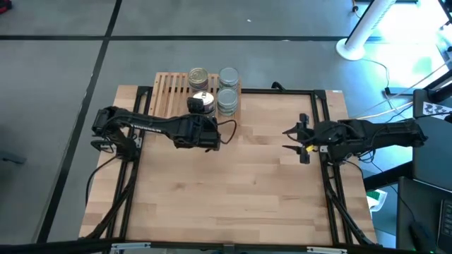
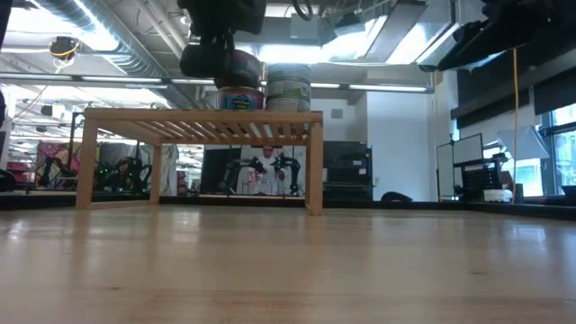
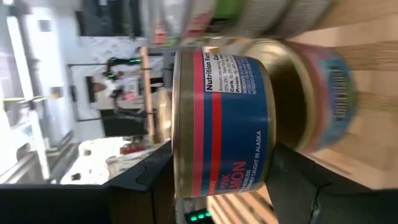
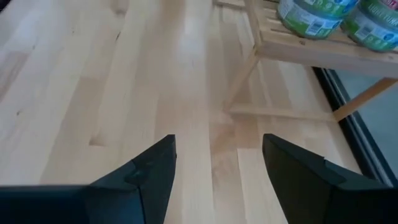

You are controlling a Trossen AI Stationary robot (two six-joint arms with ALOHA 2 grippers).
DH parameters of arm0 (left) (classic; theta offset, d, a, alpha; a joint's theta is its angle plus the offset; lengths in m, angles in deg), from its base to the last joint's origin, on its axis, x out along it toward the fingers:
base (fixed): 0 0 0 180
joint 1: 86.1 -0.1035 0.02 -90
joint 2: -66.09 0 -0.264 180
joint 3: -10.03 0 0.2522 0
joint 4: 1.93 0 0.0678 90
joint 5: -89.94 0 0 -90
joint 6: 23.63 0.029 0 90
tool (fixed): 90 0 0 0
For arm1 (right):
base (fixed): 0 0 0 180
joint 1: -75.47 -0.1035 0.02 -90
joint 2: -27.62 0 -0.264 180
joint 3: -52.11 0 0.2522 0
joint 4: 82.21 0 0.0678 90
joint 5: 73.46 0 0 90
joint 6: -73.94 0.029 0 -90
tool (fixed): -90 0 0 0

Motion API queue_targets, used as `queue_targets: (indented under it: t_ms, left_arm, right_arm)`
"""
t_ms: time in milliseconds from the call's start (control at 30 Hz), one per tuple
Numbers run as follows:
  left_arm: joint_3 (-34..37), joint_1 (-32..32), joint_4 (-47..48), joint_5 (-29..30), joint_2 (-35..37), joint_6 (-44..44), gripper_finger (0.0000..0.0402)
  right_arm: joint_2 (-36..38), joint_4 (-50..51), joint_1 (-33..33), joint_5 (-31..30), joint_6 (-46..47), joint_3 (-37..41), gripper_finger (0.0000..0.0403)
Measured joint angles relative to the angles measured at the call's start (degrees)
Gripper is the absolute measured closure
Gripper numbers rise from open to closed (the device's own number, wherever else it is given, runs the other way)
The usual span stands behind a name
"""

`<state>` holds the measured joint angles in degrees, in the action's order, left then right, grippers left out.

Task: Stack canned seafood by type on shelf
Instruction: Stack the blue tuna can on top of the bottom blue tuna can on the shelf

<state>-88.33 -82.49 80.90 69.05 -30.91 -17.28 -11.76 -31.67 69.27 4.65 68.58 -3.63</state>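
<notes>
We've got a tin (image 3: pixel 227 121) with a blue label and red stripe, green-labelled silver-lidded tins (image 4: pixel 309 17), a pale wood rack (image 2: pixel 200 121), and black arms.

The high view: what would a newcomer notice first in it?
Probably the left gripper, holding a pink salmon can at the shelf, beside the gold-lidded stack. Next to those stand the silver-lidded stacks. The right gripper hangs open over the bare table.
</notes>
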Motion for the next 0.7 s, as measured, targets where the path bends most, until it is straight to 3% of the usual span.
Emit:
queue_targets:
  t_ms: [300,700]
  left_arm:
    - [0.00,-0.46,-1.31,-2.76,0.01,3.69,0.0164]
    - [0.00,-0.45,-1.24,-3.26,0.01,6.17,0.0157]
  right_arm:
    - [3.55,-0.74,-0.04,0.01,-0.85,1.81,0.0164]
    - [4.01,-0.73,-0.09,0.01,-0.78,2.83,0.0164]
